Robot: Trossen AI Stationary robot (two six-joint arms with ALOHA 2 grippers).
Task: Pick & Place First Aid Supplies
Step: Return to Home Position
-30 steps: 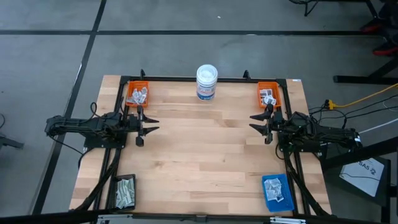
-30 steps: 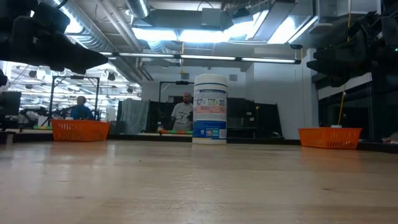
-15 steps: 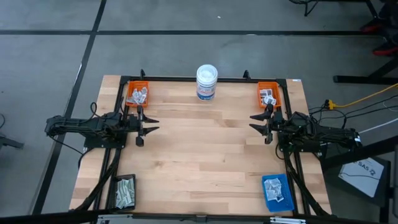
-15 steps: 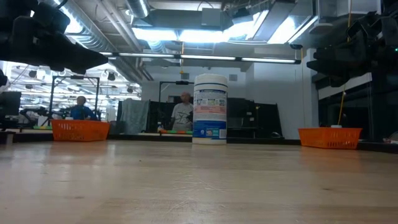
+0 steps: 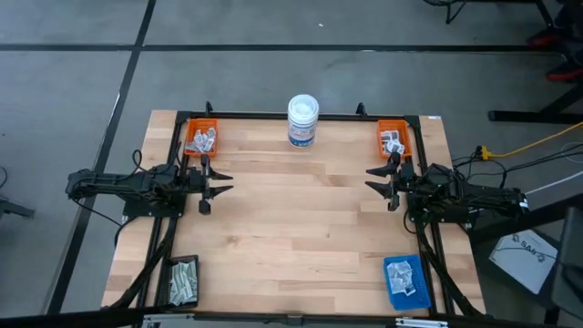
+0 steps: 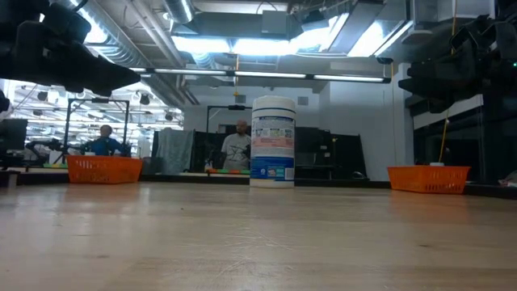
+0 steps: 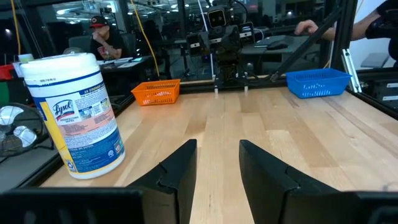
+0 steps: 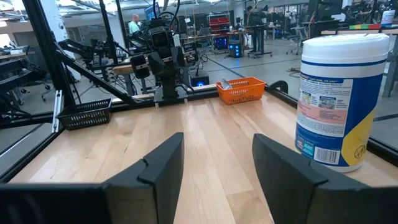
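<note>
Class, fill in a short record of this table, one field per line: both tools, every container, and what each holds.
Left tool: open, empty, over left side
Right tool: open, empty, over right side
Left orange bin: back left, holds packets
Right orange bin: back right, holds packets
Tub: upright, back middle
Black basket: front left, holds packets
Blue basket: front right, holds packets

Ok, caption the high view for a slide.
Left tool and right tool open over table edges; packets lie in four corner bins.

The desk [image 5: 301,219] is pale wood, smooth with a soft sheen. The tub [image 7: 74,112] is glossy plastic. The orange bin [image 7: 156,93] and blue bin [image 7: 317,84] are meshed plastic. The left claw [image 7: 217,146] and right claw [image 8: 217,138] look matt black.
</note>
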